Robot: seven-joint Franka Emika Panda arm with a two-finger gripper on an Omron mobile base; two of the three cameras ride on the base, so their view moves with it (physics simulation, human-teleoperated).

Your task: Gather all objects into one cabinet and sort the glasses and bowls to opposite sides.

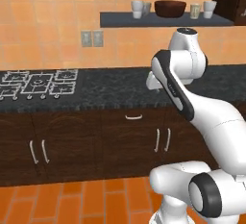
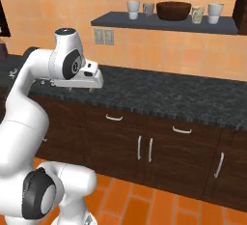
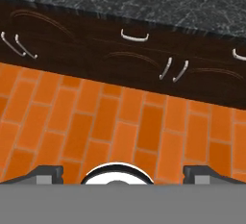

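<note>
Left base view: shelf board [image 1: 115, 19] high above end effector [image 1: 151, 81], well apart. On it, left to right: two pale cups [image 1: 137, 8], brown bowl [image 1: 170, 8], beige mug [image 1: 194, 10], pale cup [image 1: 209, 8].

Right base view: end effector [image 2: 94, 79] over tabletop [image 2: 169, 93] edge, shelf up and to its right.

Hand view: fingertips [image 3: 45, 173] spread apart, nothing between; brick floor [image 3: 96, 122], base cabinets [image 3: 96, 50] ahead.

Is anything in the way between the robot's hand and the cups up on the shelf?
Nothing visible blocks it. The gripper is open and empty, pointing down at the floor before the counter. Above the counter there is just open air up to the shelf with the cups.
</note>
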